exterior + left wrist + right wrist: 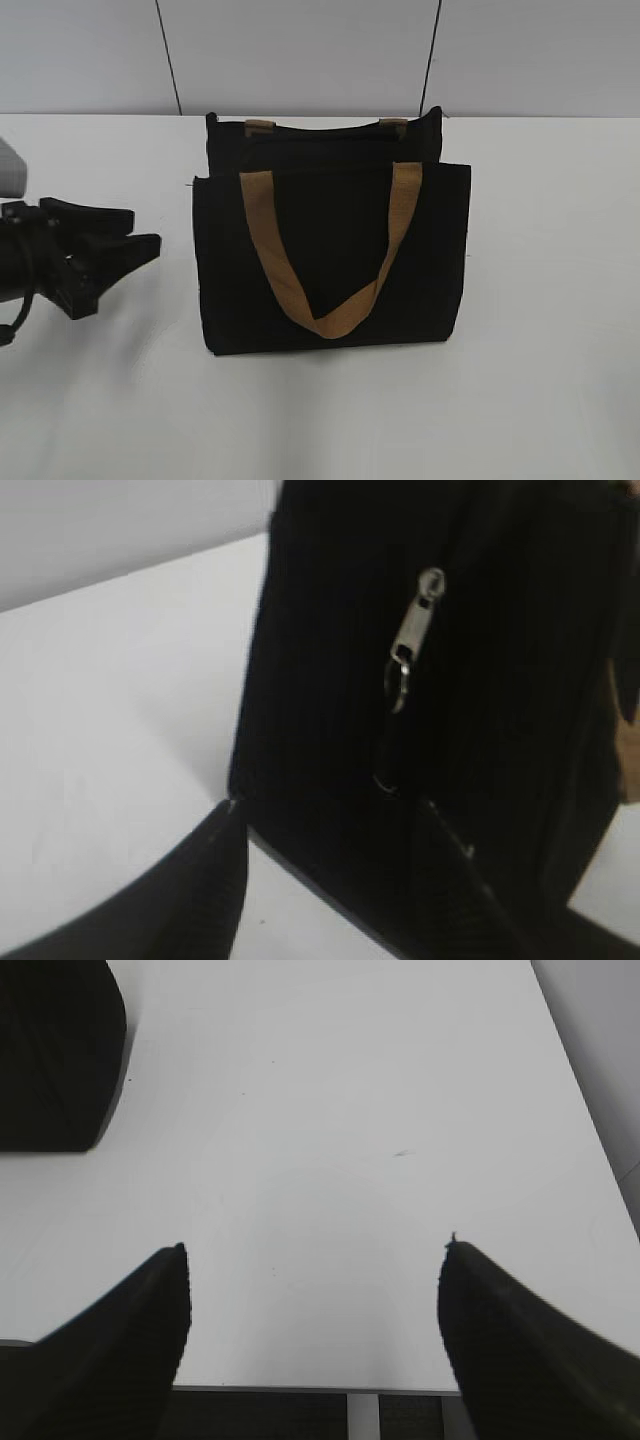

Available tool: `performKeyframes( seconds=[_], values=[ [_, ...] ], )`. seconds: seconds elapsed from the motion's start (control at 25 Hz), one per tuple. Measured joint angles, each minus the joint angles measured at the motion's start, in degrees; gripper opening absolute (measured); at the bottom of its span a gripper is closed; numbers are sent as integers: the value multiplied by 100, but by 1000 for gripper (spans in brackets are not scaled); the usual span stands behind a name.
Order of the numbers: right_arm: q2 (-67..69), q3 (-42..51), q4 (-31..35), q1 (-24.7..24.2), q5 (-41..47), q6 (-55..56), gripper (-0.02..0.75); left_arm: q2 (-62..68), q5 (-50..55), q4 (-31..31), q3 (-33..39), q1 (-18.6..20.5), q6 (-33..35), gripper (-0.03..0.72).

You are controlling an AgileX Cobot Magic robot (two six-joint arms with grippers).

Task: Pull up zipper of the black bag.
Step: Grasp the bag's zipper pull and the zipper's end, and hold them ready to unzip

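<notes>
The zipper runs as a dark line up the narrow end of the black bag, seen close in my left wrist view. Its small silver-grey pull tab hangs partway up that end, tilted, with a thin metal ring dangling just below it. In the exterior view I cannot make out the zipper at all.

The black bag stands upright near the middle of the white table, its broad face toward the exterior camera. One tan strap handle droops down across that face in a V shape. The stubs of a second tan handle show at the bag's rear top edge.

My left pincer sits at the left of the bag, close to its end but apart from it, pointing toward it. Its two black fingers are spread wide and grip nothing; in my left wrist view the bag's lower end sits just beyond and between the fingertips.

My right pincer is out of the exterior view. From its own wrist view, its fingers are also spread wide over bare white table, gripping nothing. A corner of the black bag lies at the upper left of that view, well apart from the fingertips.
</notes>
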Motion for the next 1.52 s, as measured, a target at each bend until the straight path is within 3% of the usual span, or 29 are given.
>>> performKeyframes(
  seconds=[0.16,0.36,0.64,0.96,1.04,1.12,1.16,1.52],
  values=[
    [0,0,0,0,0,0,587,769,-283,859,-581,0,0,378],
    [0,0,0,0,0,0,587,1443,-605,1151,-1167,-123,-12,365],
    [0,0,0,0,0,0,587,2211,-660,1178,-1696,-411,-18,358],
    [0,0,0,0,0,0,587,2733,-781,1074,-2240,-889,-18,283],
    [0,0,0,0,0,0,587,2820,-787,985,-2286,-955,-18,225],
    [0,0,0,0,0,0,587,2841,-787,924,-2286,-980,-18,78],
    [0,0,0,0,0,0,587,2846,-787,908,-2286,-987,-18,57],
    [0,0,0,0,0,0,587,2159,-412,926,-2035,-932,-18,23]
  ],
)
